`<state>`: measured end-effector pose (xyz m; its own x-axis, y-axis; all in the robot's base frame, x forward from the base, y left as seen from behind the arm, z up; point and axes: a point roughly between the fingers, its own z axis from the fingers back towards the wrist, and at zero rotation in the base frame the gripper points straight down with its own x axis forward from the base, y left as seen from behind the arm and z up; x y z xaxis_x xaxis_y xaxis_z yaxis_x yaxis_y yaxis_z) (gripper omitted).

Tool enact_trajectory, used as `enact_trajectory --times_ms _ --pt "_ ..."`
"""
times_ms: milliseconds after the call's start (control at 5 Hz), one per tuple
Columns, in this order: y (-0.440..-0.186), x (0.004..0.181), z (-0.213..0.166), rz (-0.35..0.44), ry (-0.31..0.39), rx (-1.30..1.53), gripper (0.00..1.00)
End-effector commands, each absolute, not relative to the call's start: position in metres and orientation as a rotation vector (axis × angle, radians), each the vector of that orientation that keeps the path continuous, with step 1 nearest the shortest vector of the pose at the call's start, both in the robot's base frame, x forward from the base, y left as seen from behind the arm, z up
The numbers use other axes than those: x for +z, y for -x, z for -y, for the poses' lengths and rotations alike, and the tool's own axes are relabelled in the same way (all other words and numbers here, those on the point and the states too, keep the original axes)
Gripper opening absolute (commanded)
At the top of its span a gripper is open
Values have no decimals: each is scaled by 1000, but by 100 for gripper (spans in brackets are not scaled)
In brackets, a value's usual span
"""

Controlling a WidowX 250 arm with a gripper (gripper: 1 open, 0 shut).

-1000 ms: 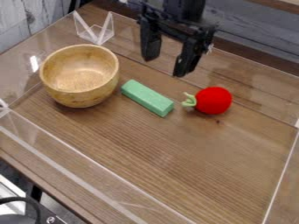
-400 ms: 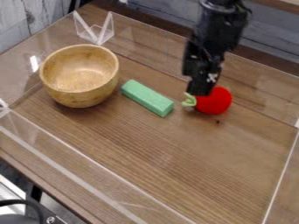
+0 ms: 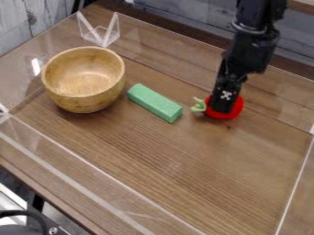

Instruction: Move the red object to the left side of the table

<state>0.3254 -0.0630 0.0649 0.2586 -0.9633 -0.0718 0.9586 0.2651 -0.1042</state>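
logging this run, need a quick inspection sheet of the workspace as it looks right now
surface: dark wood-grain table inside low clear acrylic walls.
job's things: red object right of centre, partly hidden by the gripper.
clutter: wooden bowl at left; green block between bowl and red object.
grippers: gripper pointing down over the red object, open, no grip seen yet.
cables: black cable at bottom-left corner.
surroundings: dark gear at bottom-left corner, unclear.
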Motion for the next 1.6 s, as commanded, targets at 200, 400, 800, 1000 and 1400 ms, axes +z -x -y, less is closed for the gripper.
enact_trajectory --times_ms 200,400,800,1000,1400 --pt "-336 56 67 -41 18 -1339 100" --pt "-337 45 65 -31 27 -1345 100" --pt "-338 27 62 -19 43 -1349 100" --pt "-340 18 61 -15 51 -1350 100" --pt "-342 9 60 -9 64 -1350 100"
